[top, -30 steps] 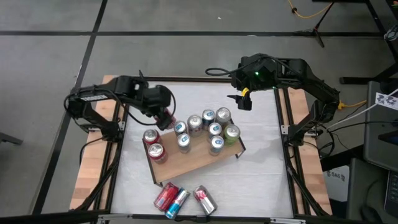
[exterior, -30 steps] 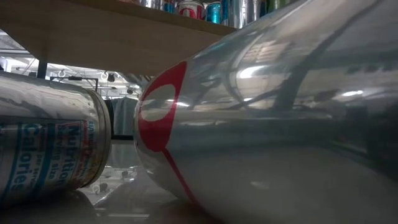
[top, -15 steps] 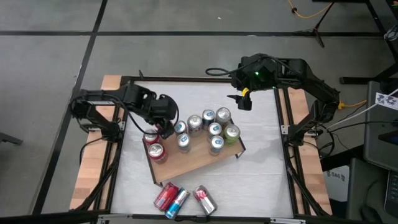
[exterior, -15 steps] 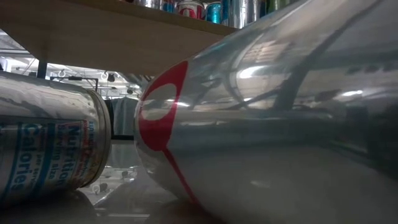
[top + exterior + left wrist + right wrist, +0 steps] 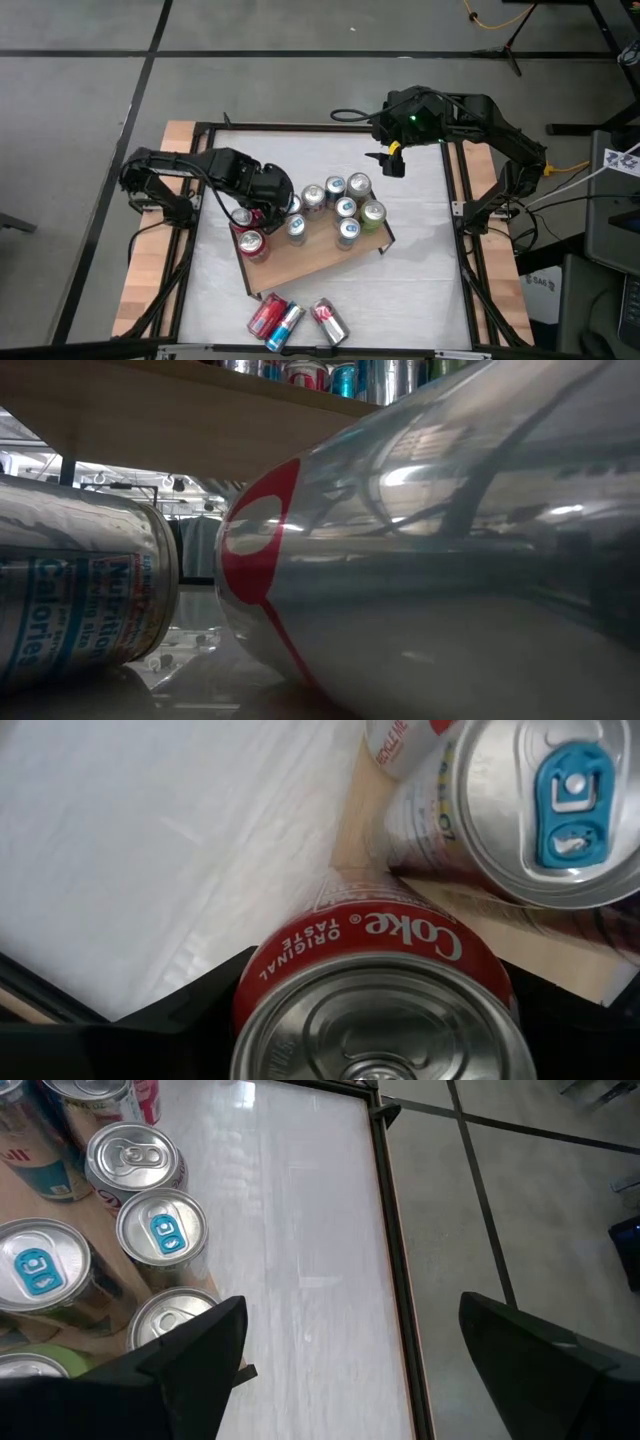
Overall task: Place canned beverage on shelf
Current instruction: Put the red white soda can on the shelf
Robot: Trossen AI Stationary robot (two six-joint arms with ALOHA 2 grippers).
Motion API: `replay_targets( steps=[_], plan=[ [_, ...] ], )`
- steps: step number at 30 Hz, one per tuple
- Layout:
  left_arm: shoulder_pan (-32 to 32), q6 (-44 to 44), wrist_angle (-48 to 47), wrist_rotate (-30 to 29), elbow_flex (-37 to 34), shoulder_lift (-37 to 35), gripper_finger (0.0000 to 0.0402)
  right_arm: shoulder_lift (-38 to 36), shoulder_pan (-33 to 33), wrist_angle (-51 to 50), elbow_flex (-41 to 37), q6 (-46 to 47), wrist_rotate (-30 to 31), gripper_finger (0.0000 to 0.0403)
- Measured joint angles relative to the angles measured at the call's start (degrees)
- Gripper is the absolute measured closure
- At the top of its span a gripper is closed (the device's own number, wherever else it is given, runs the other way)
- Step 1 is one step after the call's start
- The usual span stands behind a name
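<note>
Left wrist view: left pincer (image 5: 262,203) clamped on upright red Coke can (image 5: 375,995), low over the shelf (image 5: 310,257) edge, seemingly for placing. Right pincer (image 5: 345,1350) apart, waiting over worktop (image 5: 420,270).

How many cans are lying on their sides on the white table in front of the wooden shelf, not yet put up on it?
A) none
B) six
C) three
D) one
C: the high view shows three cans lying flat on the white table, grouped just in front of the shelf, where the other cans stand upright.
</note>
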Motion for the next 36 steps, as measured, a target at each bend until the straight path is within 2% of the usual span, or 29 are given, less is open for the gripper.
replay_targets(
  steps=[18,28,36],
  plan=[
    [-2.46,0.17,0.0,-1.11,0.0,3.11,0.0113,0.0,0.0,-0.04,0.0,0.02,0.0,0.0047],
    [-2.62,0.54,0.08,-1.12,0.0,3.62,0.0077,0.0,0.0,-0.04,0.0,0.02,0.0,0.0047],
    [-2.62,0.56,0.14,-1.23,0.0,3.6,0.0073,0.0,0.02,-0.04,0.0,0.0,0.0,0.0047]
  ],
)
